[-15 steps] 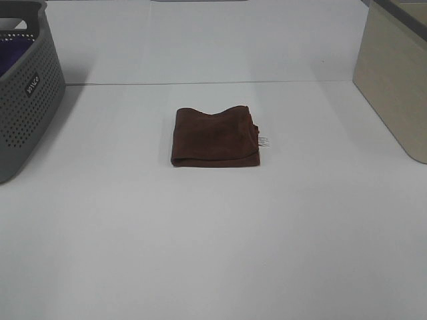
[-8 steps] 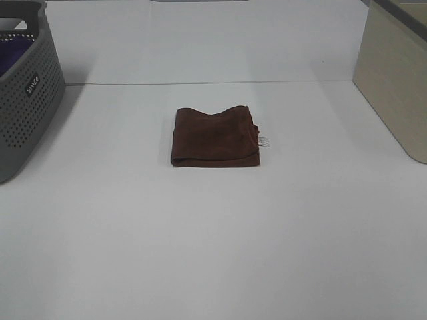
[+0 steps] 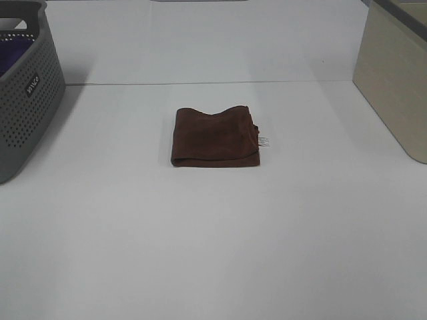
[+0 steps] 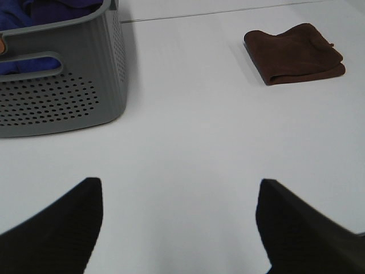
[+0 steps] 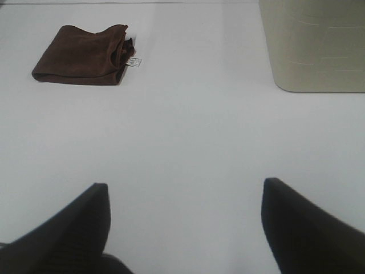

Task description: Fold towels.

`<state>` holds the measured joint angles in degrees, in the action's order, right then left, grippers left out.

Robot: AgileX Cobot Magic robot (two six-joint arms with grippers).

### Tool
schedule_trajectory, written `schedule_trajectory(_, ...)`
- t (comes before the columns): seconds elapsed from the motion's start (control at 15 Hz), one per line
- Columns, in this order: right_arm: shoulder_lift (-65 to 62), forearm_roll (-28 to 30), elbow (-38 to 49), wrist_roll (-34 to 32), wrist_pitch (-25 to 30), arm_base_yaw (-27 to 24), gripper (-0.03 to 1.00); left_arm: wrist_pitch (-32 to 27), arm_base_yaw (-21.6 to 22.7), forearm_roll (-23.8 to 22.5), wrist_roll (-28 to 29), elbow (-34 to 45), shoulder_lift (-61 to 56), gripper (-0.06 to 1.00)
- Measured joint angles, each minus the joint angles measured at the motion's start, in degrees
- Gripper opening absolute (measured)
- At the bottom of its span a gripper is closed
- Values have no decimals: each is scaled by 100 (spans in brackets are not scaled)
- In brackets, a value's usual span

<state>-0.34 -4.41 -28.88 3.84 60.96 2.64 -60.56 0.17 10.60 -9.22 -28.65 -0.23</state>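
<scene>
Towel (image 3: 215, 137), folded, lies on the white table (image 3: 213, 240), well right of the grey basket (image 3: 27, 93). Left gripper (image 4: 179, 228) and right gripper (image 5: 185, 228) hover spread wide, holding nothing.

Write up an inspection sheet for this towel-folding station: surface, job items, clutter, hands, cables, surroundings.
Surface: white table, flat, no stains seen.
Job's things: brown towel lies folded mid-table, its white tag sticking out at the edge toward the beige bin.
Clutter: nothing seen.
Hands: left hand and right hand both open, empty, above bare table, well short of the towel; neither appears in the high view.
Cables: nothing seen.
Surroundings: grey perforated basket on the left side holding purple cloth; beige bin on the right side.
</scene>
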Motion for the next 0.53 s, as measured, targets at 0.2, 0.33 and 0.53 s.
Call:
schedule_trajectory(0.2,0,0,0,0,0,0,71,0,0,0,0,0,0,71)
schedule_trajectory(0.33,0,0,0,0,0,0,71,0,0,0,0,0,0,71)
schedule_trajectory(0.53,0,0,0,0,0,0,71,0,0,-6,0,0,0,71)
